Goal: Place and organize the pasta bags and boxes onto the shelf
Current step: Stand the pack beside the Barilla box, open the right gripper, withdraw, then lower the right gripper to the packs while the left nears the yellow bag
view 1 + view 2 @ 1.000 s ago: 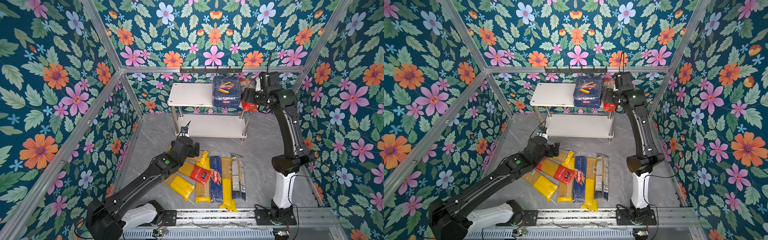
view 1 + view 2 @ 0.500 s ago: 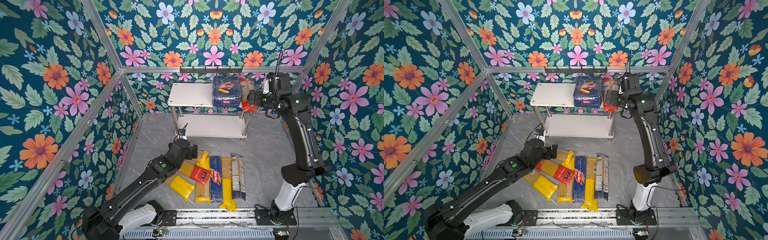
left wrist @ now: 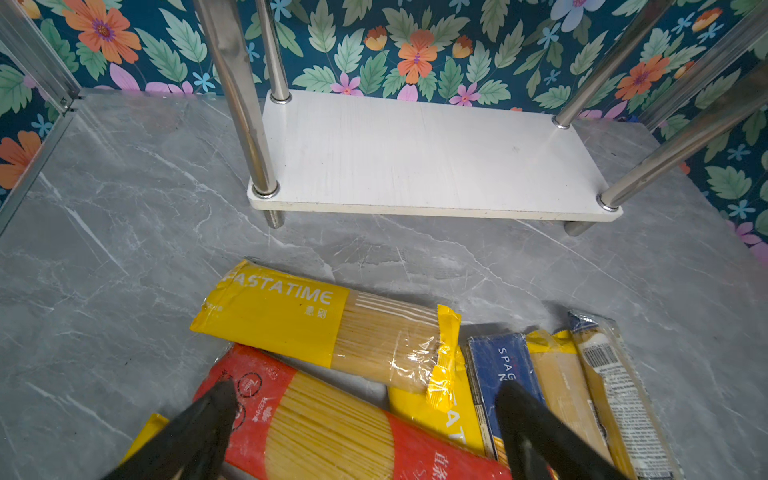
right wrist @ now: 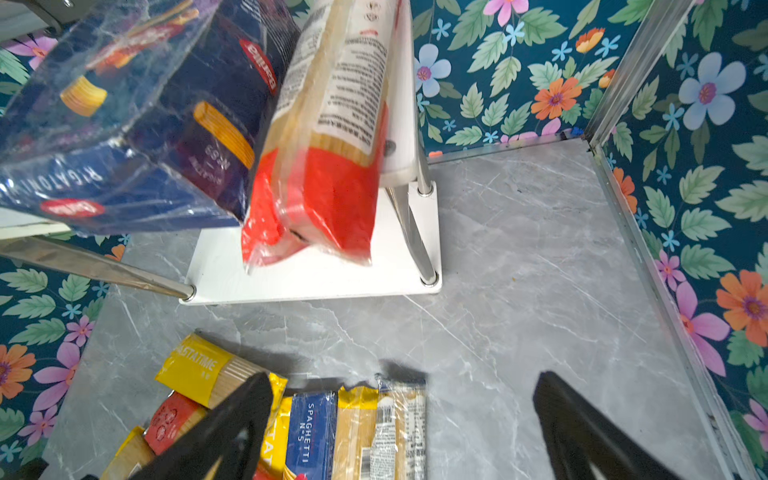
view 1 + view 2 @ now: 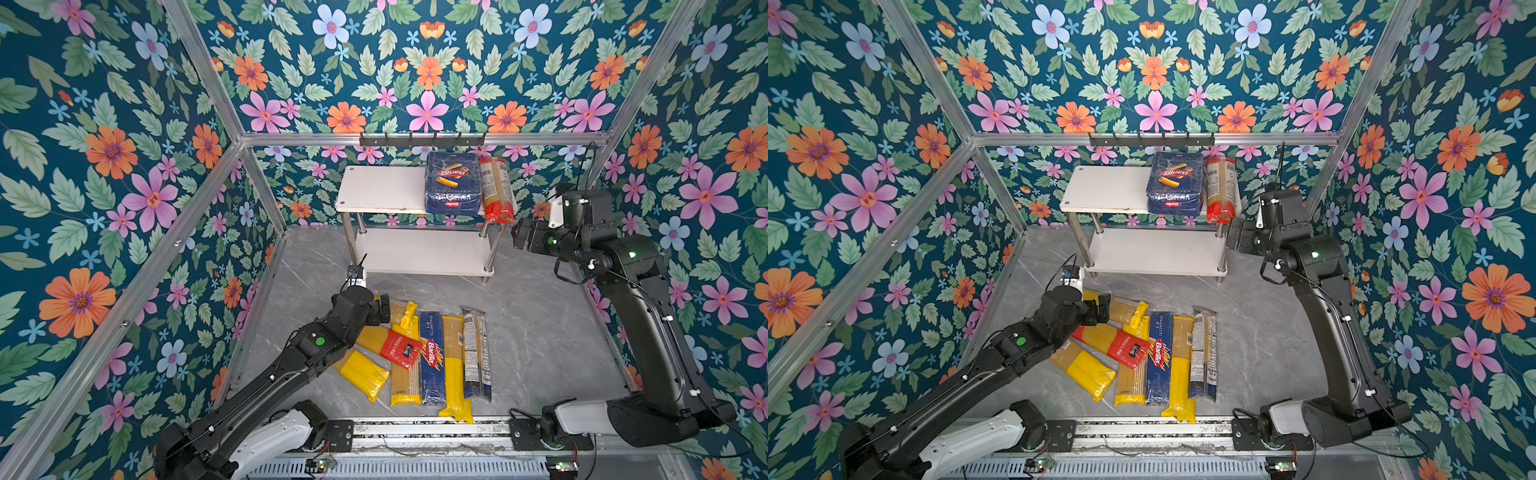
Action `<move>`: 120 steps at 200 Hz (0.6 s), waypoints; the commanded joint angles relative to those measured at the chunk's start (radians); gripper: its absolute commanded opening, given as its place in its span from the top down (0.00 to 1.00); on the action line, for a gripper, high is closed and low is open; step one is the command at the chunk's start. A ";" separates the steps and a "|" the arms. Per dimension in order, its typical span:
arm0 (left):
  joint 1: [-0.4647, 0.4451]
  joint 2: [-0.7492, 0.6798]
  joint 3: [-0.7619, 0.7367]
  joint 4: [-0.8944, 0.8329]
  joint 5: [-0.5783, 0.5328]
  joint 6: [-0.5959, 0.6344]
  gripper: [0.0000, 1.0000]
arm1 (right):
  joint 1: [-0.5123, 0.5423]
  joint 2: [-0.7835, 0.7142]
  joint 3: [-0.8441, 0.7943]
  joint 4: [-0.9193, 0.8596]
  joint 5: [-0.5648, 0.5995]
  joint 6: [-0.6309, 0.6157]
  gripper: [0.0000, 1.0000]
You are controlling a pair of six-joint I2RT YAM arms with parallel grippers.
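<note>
Two packs lie at the right end of the top board of the shelf in both top views: the dark-blue rigatoni pack and, just beside it on the right, a red-ended spaghetti bag. Seven more packs lie on the grey floor near the shelf, among them the blue spaghetti box. The left gripper hangs over the far left part of this pile. The right gripper is just right of the shelf.

In the left wrist view the left fingers stand wide apart above a red-labelled bag, holding nothing.

In the right wrist view the right fingers also stand wide and empty.
</note>
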 commanded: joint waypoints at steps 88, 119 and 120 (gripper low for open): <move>0.000 -0.073 -0.135 -0.016 -0.005 -0.141 0.02 | 0.000 -0.297 -0.461 0.033 -0.094 0.099 0.01; 0.002 -0.110 -0.183 -0.024 -0.014 -0.183 0.02 | 0.002 -0.346 -0.553 0.035 -0.134 0.115 0.01; 0.002 -0.111 -0.185 -0.024 -0.015 -0.185 0.02 | 0.002 -0.348 -0.556 0.036 -0.135 0.115 0.01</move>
